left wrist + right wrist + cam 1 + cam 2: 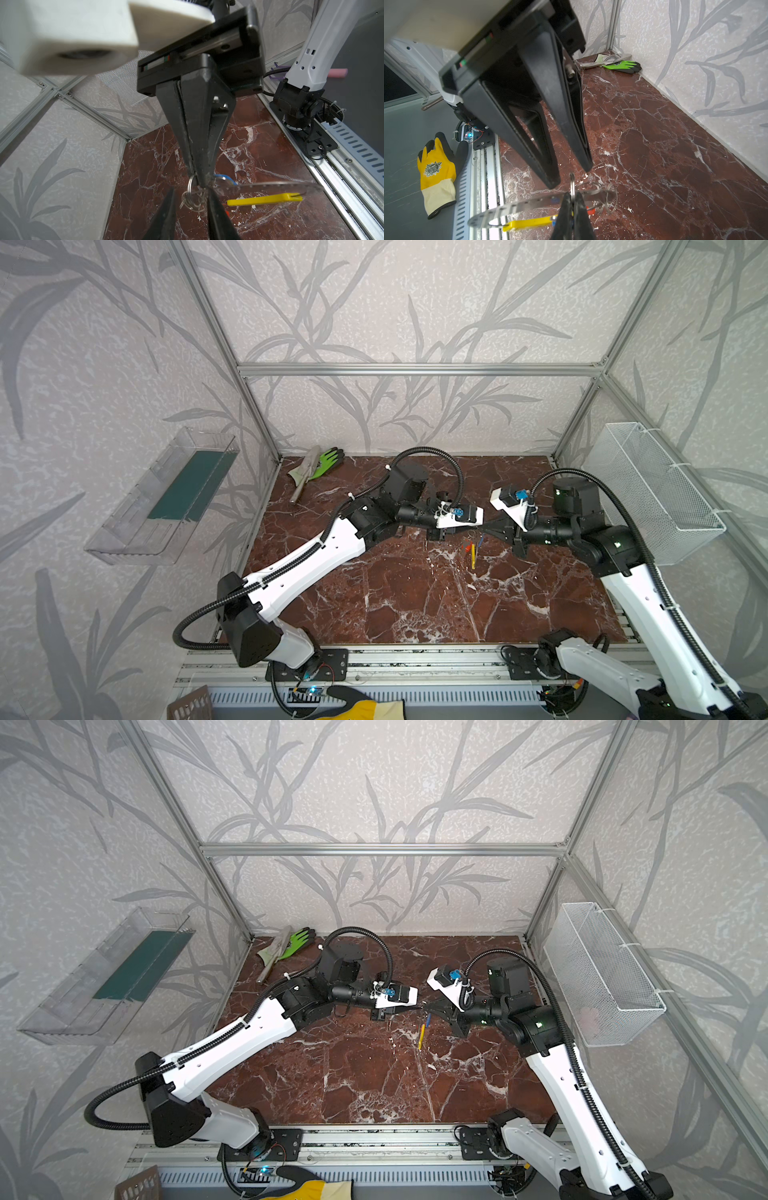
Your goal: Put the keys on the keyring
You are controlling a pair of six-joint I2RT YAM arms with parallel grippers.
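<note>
My right gripper [572,196] is shut on a small metal ring [572,182], above the table's middle. From that ring hangs a bunch: more wire rings [193,200], the grey notched keyring [519,205] with its yellow section [264,200], and the keys, one blue-headed [225,178] and one red-headed [591,212]. My left gripper [190,192] is open, tip to tip with the right one, its fingers either side of the wire rings. In both top views the bunch dangles below the meeting tips [473,556] [422,1036]; the left gripper [478,526] and right gripper [487,526] nearly touch.
A green glove [330,459] and a metal trowel [305,477] lie at the back left of the marble table [415,605]. A white mesh basket [656,489] hangs on the right wall, a clear bin [166,497] on the left. A yellow glove [365,707] lies beyond the front rail.
</note>
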